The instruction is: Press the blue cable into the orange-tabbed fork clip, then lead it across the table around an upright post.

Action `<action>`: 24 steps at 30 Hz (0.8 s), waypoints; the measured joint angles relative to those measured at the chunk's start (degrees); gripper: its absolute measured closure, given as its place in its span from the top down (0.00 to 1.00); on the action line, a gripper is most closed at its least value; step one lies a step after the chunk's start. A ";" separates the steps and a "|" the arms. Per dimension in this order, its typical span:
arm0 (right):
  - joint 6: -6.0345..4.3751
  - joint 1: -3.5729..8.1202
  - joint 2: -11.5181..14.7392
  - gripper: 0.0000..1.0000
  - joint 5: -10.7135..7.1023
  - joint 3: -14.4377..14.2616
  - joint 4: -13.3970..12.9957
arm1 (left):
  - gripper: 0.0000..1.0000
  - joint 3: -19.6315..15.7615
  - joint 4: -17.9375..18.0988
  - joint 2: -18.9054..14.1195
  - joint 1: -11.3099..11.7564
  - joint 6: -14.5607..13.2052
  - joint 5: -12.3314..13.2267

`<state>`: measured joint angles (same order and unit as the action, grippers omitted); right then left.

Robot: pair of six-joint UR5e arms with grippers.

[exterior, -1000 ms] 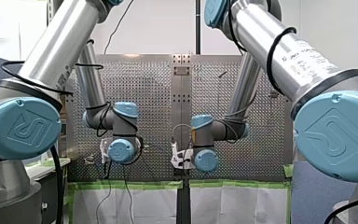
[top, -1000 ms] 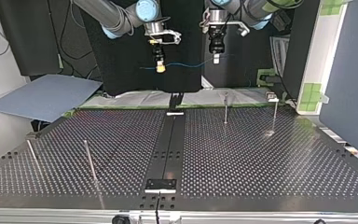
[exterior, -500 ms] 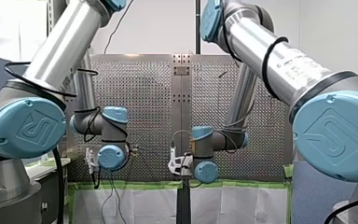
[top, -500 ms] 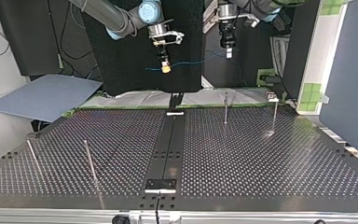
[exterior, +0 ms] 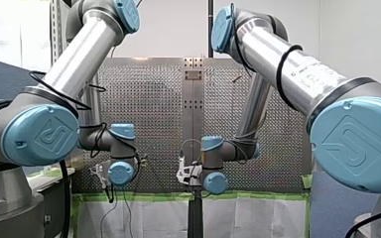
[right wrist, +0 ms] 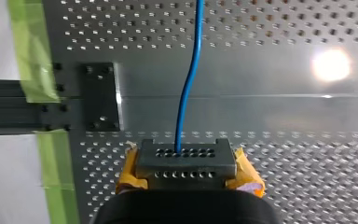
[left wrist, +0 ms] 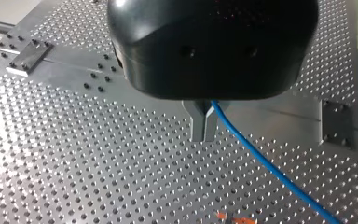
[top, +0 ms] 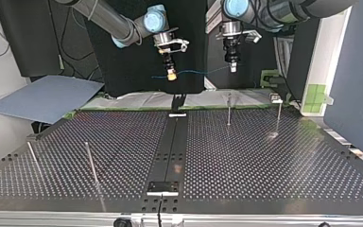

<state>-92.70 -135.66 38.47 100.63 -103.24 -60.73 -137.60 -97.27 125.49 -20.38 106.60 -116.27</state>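
Aloft, both pairs of jaws fully closed on the blue cable (right wrist: 185,93)

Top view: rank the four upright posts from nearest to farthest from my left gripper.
1. Middle post: far side, almost straight under my left gripper in the top view.
2. Right post: far side, toward the view's right.
3. Inner left post: near side, in the view's left half.
4. Outer left post: near side, furthest left.
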 joint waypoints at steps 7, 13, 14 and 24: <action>0.19 0.32 -2.13 0.00 -0.16 3.59 3.47 | 0.00 0.60 1.14 3.38 3.46 0.20 2.14; 0.20 0.53 -2.27 0.00 -0.27 6.53 6.42 | 0.00 1.57 1.00 4.28 6.44 0.18 5.01; 0.20 0.56 -2.28 0.00 -0.29 6.99 6.86 | 0.00 1.82 0.83 4.30 6.87 0.18 5.43; 0.01 1.15 -2.36 0.00 -2.03 12.00 10.11 | 0.00 6.38 -3.46 4.35 9.93 0.15 8.99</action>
<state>-92.69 -134.51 36.11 98.60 -91.24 -50.62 -131.22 -100.73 129.84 -10.44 106.75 -107.28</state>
